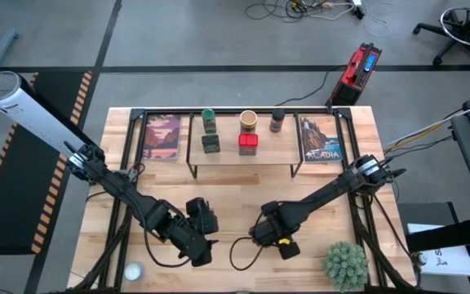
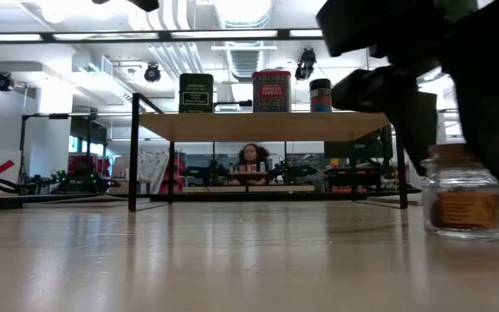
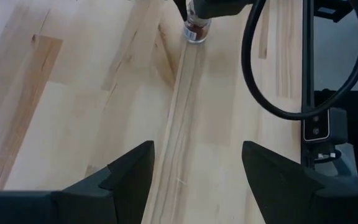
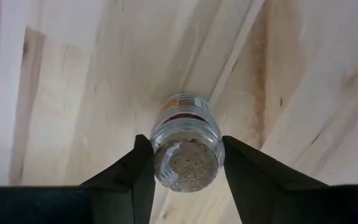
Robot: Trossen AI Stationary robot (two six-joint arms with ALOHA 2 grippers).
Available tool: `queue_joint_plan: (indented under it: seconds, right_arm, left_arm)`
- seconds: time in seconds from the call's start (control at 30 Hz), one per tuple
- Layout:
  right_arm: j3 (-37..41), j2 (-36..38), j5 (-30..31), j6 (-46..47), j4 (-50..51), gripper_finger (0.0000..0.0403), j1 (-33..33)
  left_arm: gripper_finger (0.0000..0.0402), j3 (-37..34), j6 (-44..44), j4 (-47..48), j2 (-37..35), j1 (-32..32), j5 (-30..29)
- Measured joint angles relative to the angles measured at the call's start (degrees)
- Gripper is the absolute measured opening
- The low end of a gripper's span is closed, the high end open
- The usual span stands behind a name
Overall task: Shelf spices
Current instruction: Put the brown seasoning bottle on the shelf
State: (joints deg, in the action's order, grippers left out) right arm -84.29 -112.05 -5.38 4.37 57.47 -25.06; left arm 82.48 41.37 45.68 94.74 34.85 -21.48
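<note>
Five spices (image 1: pixel 248 144) on shelf (image 1: pixel 243 167); tiny clear jar (image 4: pixel 186 144) holds brown powder.

— What is sitting on the shelf (image 1: pixel 243 167)?

— Five containers: two jars (image 1: pixel 248 121) and a bottle (image 1: pixel 277 120) are standing along the back, a box (image 1: pixel 210 144) and a tin (image 1: pixel 248 144) in front of them.

— And beside it?

— A card (image 1: pixel 163 137) is lying at each end.

— The sixth?

— A small jar (image 4: pixel 186 142) is sitting on the table (image 1: pixel 243 200) before the shelf, between the right gripper's (image 4: pixel 185 163) fingers. The left gripper (image 3: pixel 194 171) is hovering to its left.
</note>
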Motion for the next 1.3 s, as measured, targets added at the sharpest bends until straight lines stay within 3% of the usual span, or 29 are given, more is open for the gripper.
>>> queue_joint_plan:
  seconds: [0.23, 0.5, 0.87, 1.07, 1.3]
  right_arm:
    - [-0.52, -0.04, -1.52, 7.30, -0.10, 0.0157, 1.36]
    - [-0.52, -0.04, -2.37, 9.35, -0.36, 0.0164, 2.11]
    - [-4.35, 1.78, -3.58, 14.09, 1.28, 0.0207, 4.42]
    - [-5.47, 3.04, -2.70, 4.63, 0.98, 0.0237, 3.88]
    - [-5.77, 3.19, 4.90, -19.81, 0.67, 0.0257, -1.71]
  left_arm:
    - [0.0234, 0.00, -0.14, 0.40, 0.00, 0.00, 0.48]
    - [0.0234, 0.00, -0.14, 0.62, 0.00, 0.00, 1.58]
    - [0.0233, 0.00, -0.03, 0.62, 0.00, 0.00, 1.58]
    - [0.0233, 0.00, 0.08, 0.60, 0.00, 0.24, 1.63]
    - [0.0233, 0.00, -0.04, 0.60, 0.00, 0.26, 1.76]
